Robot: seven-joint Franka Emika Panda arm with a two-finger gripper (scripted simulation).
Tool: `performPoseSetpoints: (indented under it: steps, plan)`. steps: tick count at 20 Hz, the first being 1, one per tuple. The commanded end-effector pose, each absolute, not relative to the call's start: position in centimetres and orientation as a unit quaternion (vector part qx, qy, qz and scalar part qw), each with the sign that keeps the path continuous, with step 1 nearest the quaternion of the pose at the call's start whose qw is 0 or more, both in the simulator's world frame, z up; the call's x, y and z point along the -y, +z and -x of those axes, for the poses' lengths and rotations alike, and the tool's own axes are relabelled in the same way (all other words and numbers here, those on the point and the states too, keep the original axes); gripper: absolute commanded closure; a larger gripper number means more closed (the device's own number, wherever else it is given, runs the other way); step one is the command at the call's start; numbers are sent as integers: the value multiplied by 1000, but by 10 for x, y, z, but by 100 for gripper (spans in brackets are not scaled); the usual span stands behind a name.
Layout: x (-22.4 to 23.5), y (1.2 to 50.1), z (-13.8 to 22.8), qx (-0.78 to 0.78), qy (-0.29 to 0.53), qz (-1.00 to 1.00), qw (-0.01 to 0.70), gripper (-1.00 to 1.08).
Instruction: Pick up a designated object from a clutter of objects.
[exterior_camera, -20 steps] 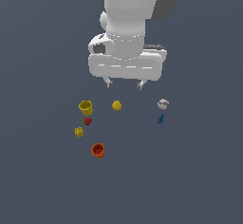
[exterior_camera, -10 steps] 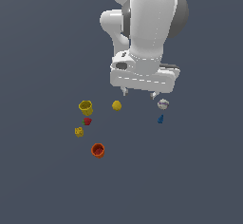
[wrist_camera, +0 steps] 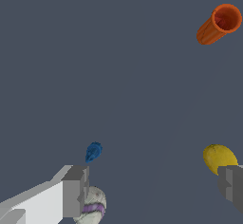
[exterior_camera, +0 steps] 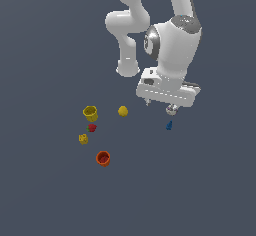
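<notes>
From the exterior view, my arm bends down over the dark floor and my gripper (exterior_camera: 161,105) hangs low at the exterior view's right side of the clutter. The whitish ball (exterior_camera: 172,110) peeks out just under the edge of my hand, partly hidden by it. The blue piece (exterior_camera: 169,125) lies just beside the ball, nearer the camera. The yellow ball (exterior_camera: 123,111) sits off toward the exterior view's left, apart from my hand. Further left are the yellow cup (exterior_camera: 90,113), the red strawberry-like piece (exterior_camera: 91,128) and the yellow block (exterior_camera: 83,139), grouped close together, with the orange-red cup (exterior_camera: 103,158) nearest the camera.

From the wrist view, my gripper (wrist_camera: 154,186) is spread wide, with one finger (wrist_camera: 76,190) and the other at the opposite edge of the picture, and nothing held between them. The whitish ball (wrist_camera: 94,204), with a purplish band on it, shows right against the inner side of that finger, reaching into the gap; whether they touch I cannot tell. The blue piece (wrist_camera: 93,151) lies near the ball. The yellow ball (wrist_camera: 219,158) sits just beside my other finger, partly covered by it. The orange-red cup (wrist_camera: 219,24) lies well apart from everything else here.
</notes>
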State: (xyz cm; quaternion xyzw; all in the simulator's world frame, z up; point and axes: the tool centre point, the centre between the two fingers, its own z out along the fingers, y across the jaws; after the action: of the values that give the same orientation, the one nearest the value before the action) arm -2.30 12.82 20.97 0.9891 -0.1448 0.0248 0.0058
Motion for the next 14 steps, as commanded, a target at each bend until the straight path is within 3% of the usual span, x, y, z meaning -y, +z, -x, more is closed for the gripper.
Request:
performPoseSetpoints:
  steps: [1, 14]
  plan:
    - [-144, 194, 33, 157, 23, -987, 6, -92]
    - [-216, 120, 98, 212, 10, -977, 3, -92]
